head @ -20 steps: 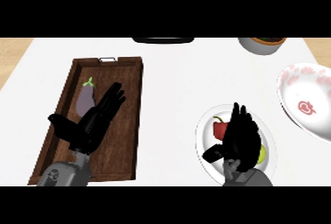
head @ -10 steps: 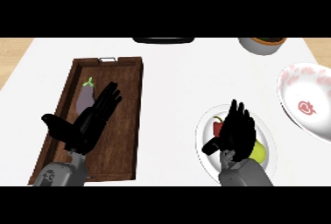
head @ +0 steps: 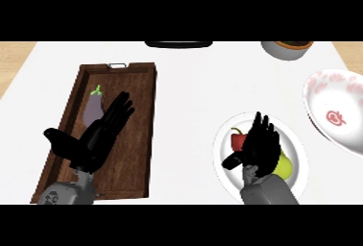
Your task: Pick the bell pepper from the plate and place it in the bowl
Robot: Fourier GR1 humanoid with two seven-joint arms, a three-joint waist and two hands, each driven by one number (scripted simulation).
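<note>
Right hand (head: 260,146), fingers straight, hovered over bell pepper (head: 239,141) on plate (head: 225,175); light, smooth, probably slippery, so grasp round its body.

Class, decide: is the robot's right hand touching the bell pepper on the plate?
Cannot tell. The head view looks steeply down; the right hand, fingers straight, overlaps the bell pepper on the plate, so neither contact nor a gap shows.

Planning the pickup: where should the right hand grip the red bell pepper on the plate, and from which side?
Probably the bell pepper by its rounded red body, not its thin green stem, from above: it lies on the plate, the right hand hovers over it with fingers straight, and a yellow-green fruit lies to its right.
</note>
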